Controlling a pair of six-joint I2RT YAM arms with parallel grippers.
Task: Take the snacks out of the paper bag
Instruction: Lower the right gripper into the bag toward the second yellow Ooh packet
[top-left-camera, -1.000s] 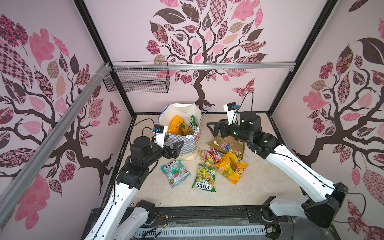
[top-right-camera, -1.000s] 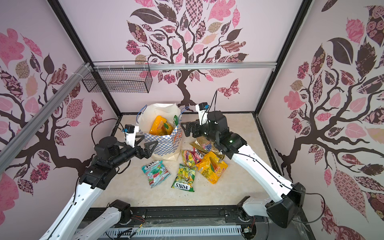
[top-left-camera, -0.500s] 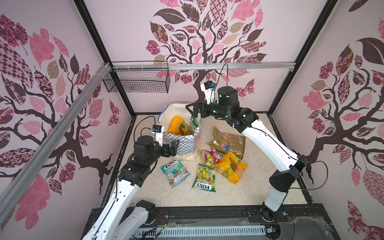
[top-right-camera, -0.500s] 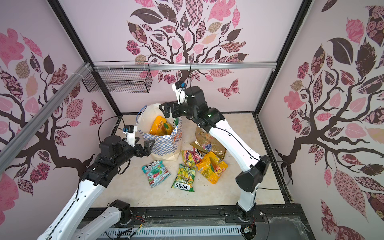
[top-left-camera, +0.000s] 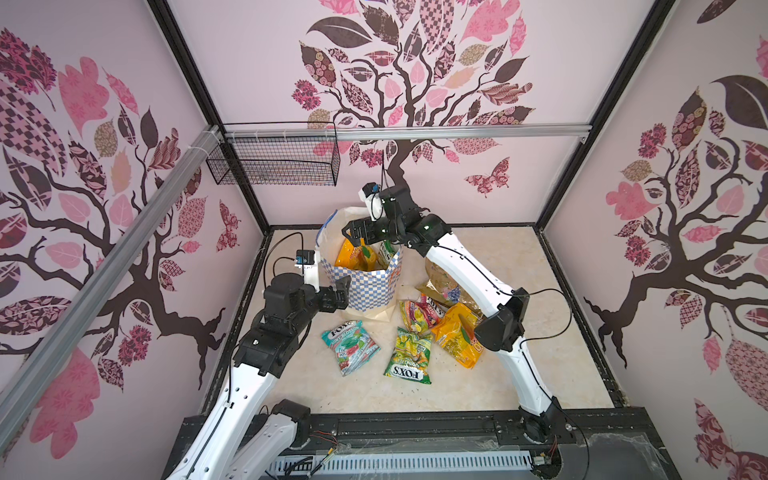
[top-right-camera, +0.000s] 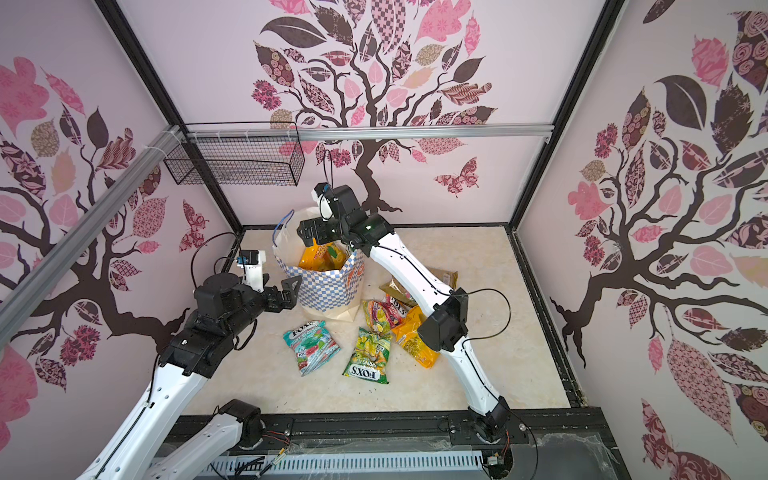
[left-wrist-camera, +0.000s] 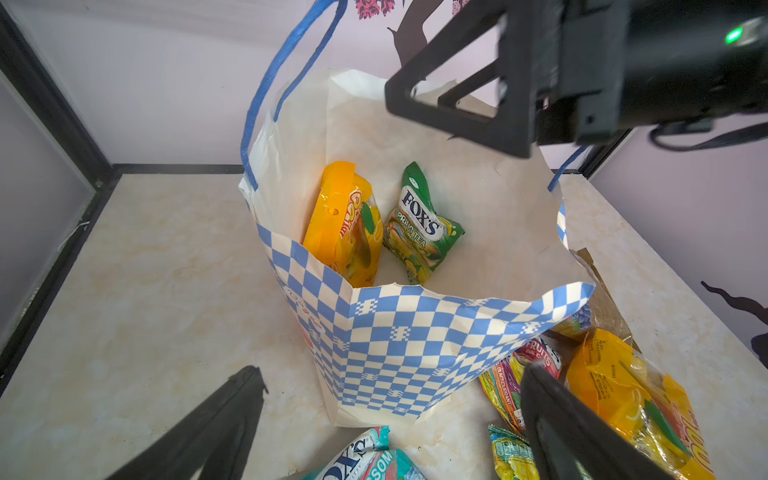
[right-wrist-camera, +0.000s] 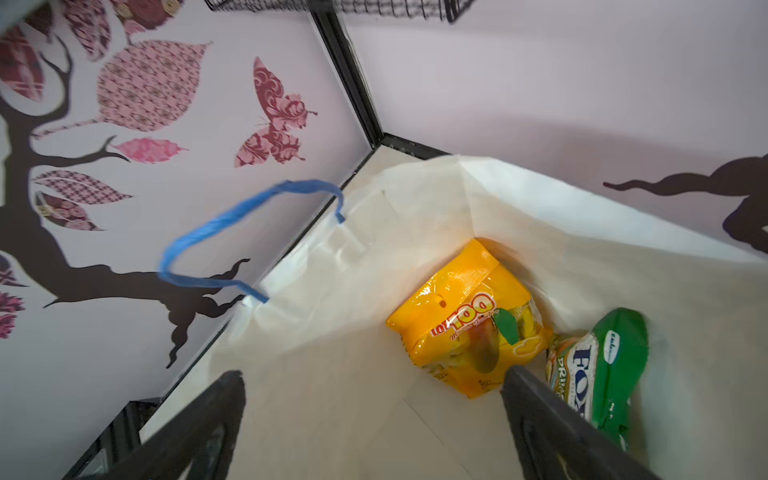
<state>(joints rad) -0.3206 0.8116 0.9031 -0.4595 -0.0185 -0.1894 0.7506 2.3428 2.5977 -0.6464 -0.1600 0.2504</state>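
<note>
Snacks (right-wrist-camera: 465, 328) sit in the tall blue-checked paper bag (left-wrist-camera: 415, 332): a crinkly yellow-orange packet (left-wrist-camera: 340, 224) beside a green FOX'S packet (left-wrist-camera: 424, 224). Your left jaws and right jaws both stand open and empty; lower the right jaws straight onto the yellow-orange packet's top edge, clear of the paper walls.

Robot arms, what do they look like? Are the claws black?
Yes! The left arm and right arm are white tubes with chunky black joints and thin black cables. The left claw and right claw are black, with triangle-frame fingers. Each wrist carries a small white camera.
</note>
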